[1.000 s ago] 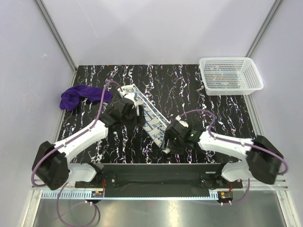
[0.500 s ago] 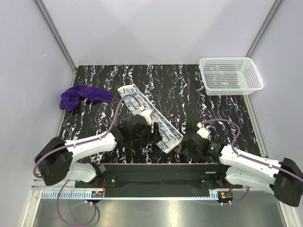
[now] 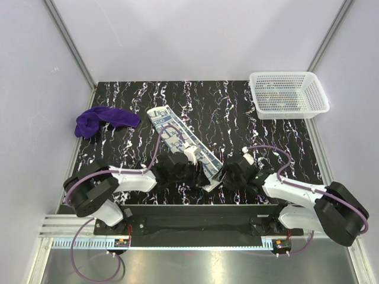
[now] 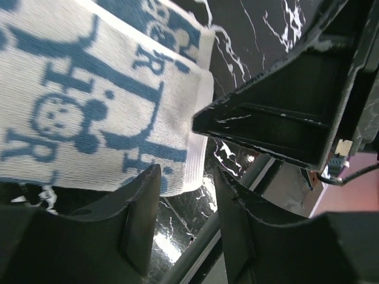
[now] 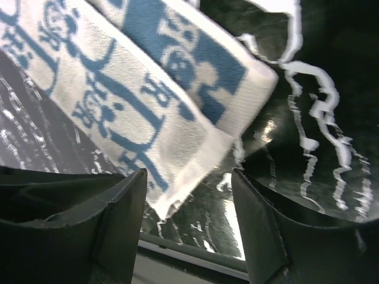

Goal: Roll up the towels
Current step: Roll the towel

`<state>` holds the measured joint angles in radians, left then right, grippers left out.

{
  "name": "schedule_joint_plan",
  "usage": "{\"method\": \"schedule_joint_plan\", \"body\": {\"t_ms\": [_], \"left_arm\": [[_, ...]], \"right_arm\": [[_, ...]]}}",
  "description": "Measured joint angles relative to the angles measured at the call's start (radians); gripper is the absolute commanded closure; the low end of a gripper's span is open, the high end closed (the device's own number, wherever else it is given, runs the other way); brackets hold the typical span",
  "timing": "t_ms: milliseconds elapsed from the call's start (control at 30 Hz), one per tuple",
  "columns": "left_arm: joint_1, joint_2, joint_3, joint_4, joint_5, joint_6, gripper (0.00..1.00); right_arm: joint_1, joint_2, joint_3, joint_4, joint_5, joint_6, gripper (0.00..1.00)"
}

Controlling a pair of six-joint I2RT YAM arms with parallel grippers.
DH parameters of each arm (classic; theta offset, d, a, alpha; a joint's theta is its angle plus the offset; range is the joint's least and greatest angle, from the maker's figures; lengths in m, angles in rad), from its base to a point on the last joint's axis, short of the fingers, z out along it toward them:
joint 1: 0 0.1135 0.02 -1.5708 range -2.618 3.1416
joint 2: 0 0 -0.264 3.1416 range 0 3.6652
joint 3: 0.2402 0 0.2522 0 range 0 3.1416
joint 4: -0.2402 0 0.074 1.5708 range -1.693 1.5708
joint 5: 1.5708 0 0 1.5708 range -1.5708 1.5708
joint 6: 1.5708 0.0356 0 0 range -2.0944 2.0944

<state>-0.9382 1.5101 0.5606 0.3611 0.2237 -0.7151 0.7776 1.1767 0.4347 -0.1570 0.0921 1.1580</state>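
Observation:
The white towel with blue print (image 3: 180, 142) lies folded in a long diagonal strip from back left to the near middle of the table. Its near end shows in the left wrist view (image 4: 89, 106) and the right wrist view (image 5: 148, 100). My left gripper (image 3: 198, 174) is open, low at the strip's near end on its left side. My right gripper (image 3: 228, 176) is open, low at the same end on its right side, with the towel's corner between its fingers. The purple towel (image 3: 103, 120) lies bunched at the far left.
A white mesh basket (image 3: 288, 94) stands at the back right corner. The table's near edge rail (image 3: 201, 208) runs just in front of both grippers. The black marbled tabletop (image 3: 249, 130) spreads between the towel and the basket.
The left gripper has moved toward the near middle and the right one slightly to the right, and both have come down at the towel's near end. The towel strip's near end has shifted slightly toward the front.

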Motion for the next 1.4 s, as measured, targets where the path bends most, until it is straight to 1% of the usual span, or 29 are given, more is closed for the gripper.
{"method": "schedule_joint_plan", "body": {"t_ms": [233, 333, 367, 467, 500, 567, 600, 667, 700, 733, 800, 833, 900, 1033, 1167, 1233, 1267, 1300, 1367, 1400], "left_arm": [[-0.031, 0.057, -0.035, 0.108, 0.032, -0.04, 0.56], [-0.033, 0.064, -0.048, 0.129, 0.035, -0.045, 0.56], [-0.033, 0.064, -0.052, 0.135, 0.036, -0.046, 0.56], [-0.033, 0.064, -0.064, 0.152, 0.036, -0.046, 0.57], [-0.033, 0.064, -0.066, 0.157, 0.036, -0.046, 0.57], [-0.033, 0.064, -0.071, 0.166, 0.037, -0.046, 0.57], [-0.033, 0.064, -0.072, 0.166, 0.038, -0.046, 0.57], [-0.033, 0.064, -0.072, 0.165, 0.038, -0.046, 0.55], [-0.035, 0.063, -0.072, 0.163, 0.038, -0.044, 0.54], [-0.037, 0.061, -0.072, 0.157, 0.037, -0.04, 0.5], [-0.047, 0.049, -0.069, 0.124, 0.025, -0.023, 0.46], [-0.055, 0.037, -0.064, 0.098, 0.015, -0.012, 0.44], [-0.076, 0.011, -0.043, 0.035, -0.016, 0.012, 0.41], [-0.155, -0.048, 0.031, -0.105, -0.136, 0.09, 0.37], [-0.285, -0.074, 0.119, -0.214, -0.306, 0.175, 0.34], [-0.352, -0.067, 0.156, -0.256, -0.38, 0.213, 0.34], [-0.386, -0.053, 0.182, -0.285, -0.421, 0.231, 0.34], [-0.409, -0.037, 0.206, -0.309, -0.449, 0.243, 0.34], [-0.451, 0.032, 0.278, -0.366, -0.518, 0.261, 0.34], [-0.462, 0.069, 0.311, -0.394, -0.551, 0.264, 0.34]], "right_arm": [[-0.001, 0.087, -0.016, 0.168, -0.049, 0.016, 0.47], [-0.001, 0.114, -0.016, 0.208, -0.06, 0.017, 0.53], [-0.001, 0.117, -0.016, 0.213, -0.06, 0.017, 0.58], [-0.002, 0.117, -0.026, 0.215, -0.06, 0.016, 0.67], [-0.002, 0.117, -0.027, 0.213, -0.06, 0.016, 0.75], [-0.002, 0.117, -0.032, 0.209, -0.061, 0.011, 0.81], [-0.002, 0.117, -0.036, 0.209, -0.061, 0.013, 0.87], [-0.002, 0.114, -0.037, 0.201, -0.062, 0.01, 0.91], [-0.002, 0.111, -0.037, 0.195, -0.062, 0.009, 0.95], [-0.002, 0.101, -0.038, 0.181, -0.065, 0.008, 0.98], [-0.002, 0.074, -0.041, 0.157, -0.069, 0.007, 1.0], [-0.002, 0.054, -0.043, 0.141, -0.069, 0.007, 1.0], [-0.002, 0.013, -0.043, 0.103, -0.068, 0.007, 1.0], [-0.002, -0.074, -0.022, 0.0, -0.067, 0.006, 1.0], [-0.002, -0.085, 0.034, -0.089, -0.066, 0.005, 1.0], [-0.002, -0.084, 0.054, -0.123, -0.066, 0.005, 0.99], [-0.002, -0.082, 0.064, -0.143, -0.063, 0.005, 0.95], [-0.002, -0.079, 0.07, -0.159, -0.058, 0.005, 0.83], [-0.002, -0.077, 0.078, -0.205, -0.046, 0.005, 0.63], [-0.002, -0.077, 0.079, -0.224, -0.039, 0.005, 0.46]]}}
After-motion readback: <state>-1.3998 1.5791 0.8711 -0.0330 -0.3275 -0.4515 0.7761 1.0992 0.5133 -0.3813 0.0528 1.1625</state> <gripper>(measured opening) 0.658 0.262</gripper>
